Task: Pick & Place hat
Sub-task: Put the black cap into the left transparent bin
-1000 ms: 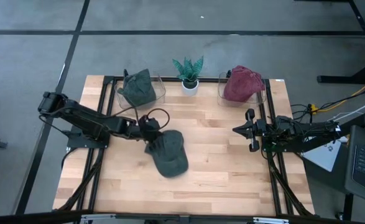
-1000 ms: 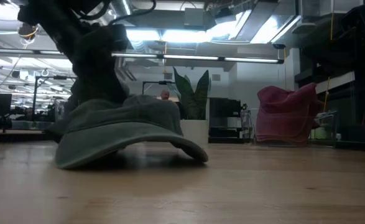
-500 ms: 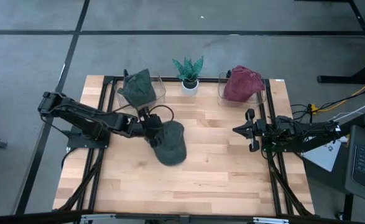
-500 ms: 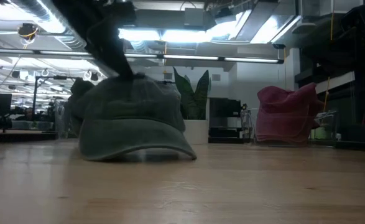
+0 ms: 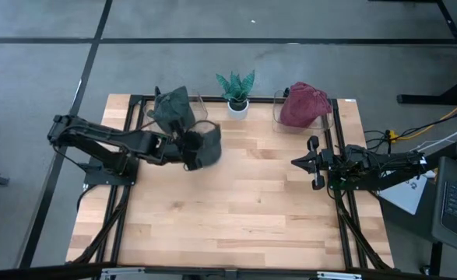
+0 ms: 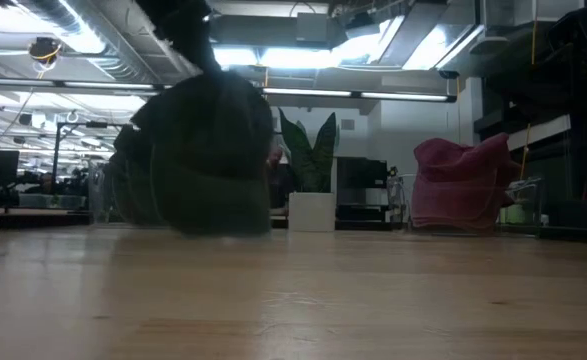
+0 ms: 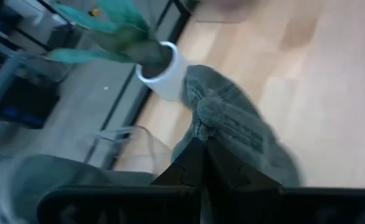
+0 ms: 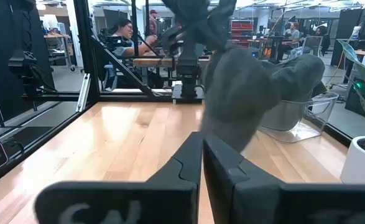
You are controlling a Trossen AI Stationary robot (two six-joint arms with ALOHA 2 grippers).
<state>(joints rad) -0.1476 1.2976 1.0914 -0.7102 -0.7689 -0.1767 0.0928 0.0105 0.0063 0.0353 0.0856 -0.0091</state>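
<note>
The left pincer (image 5: pixel 188 145) is clenched on the dark green cap (image 5: pixel 204 145), which hangs clear of the wooden counter (image 5: pixel 244 210) at about ten o'clock from the counter's centre, just in front of the clear bin (image 5: pixel 199 111) that already carries another green hat (image 5: pixel 174 109). In the low view the cap (image 6: pixel 205 155) dangles from above as a loose, rounded bundle, its lowest edge close to or just above the counter. The left wrist view shows the fingers (image 7: pixel 198 163) pinching the fabric just beside the crown button, with the crown panels drooping away from them.

The cap looks light and soft: washed cotton that folds and swings under its own weight, with only the brim giving any stiffness. A pinch at the crown holds it securely enough, but the brim and body will hang and sway, so it may catch on the bin's rim when lowered. Gripping at the brim would keep its shape better.

The right pincer (image 5: pixel 314 162) waits clenched and empty at about three o'clock, near the counter's edge. A potted plant (image 5: pixel 237 91) stands at twelve o'clock, and a red hat (image 5: pixel 303 105) sits on its own clear bin at about one o'clock.
</note>
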